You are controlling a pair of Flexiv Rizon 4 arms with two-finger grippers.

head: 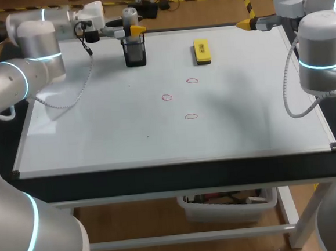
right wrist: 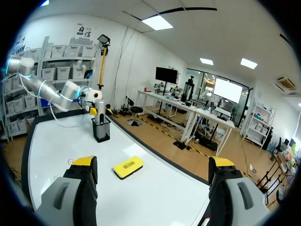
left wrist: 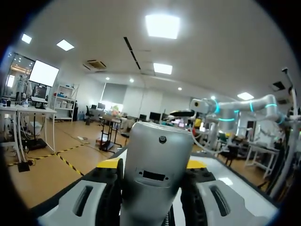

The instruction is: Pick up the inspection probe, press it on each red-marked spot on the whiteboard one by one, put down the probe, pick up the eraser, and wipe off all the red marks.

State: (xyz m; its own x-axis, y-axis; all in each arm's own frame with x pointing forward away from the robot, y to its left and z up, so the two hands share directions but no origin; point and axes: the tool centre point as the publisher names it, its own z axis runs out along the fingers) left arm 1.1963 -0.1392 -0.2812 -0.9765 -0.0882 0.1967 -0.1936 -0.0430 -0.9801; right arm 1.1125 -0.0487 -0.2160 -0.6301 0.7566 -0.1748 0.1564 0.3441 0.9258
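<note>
The grey inspection probe (head: 129, 17) stands upright in a black holder (head: 134, 52) at the back of the whiteboard (head: 99, 137). My left gripper (head: 132, 30) is closing on the probe (left wrist: 155, 188), with a finger to each side of it. Three red rings are drawn mid-board (head: 192, 80) (head: 167, 97) (head: 191, 116). The yellow eraser (head: 202, 51) lies flat to the right of the holder. My right gripper (head: 247, 23) hangs open over the board's far right corner with nothing in it. In the right wrist view the eraser (right wrist: 128, 167) lies ahead of the open right gripper (right wrist: 153, 162).
A cable droops from my left arm over the board's left side (head: 81, 89). The board's black frame edge (head: 177, 170) runs along the front. My right arm's elbow (head: 322, 55) stands over the right edge.
</note>
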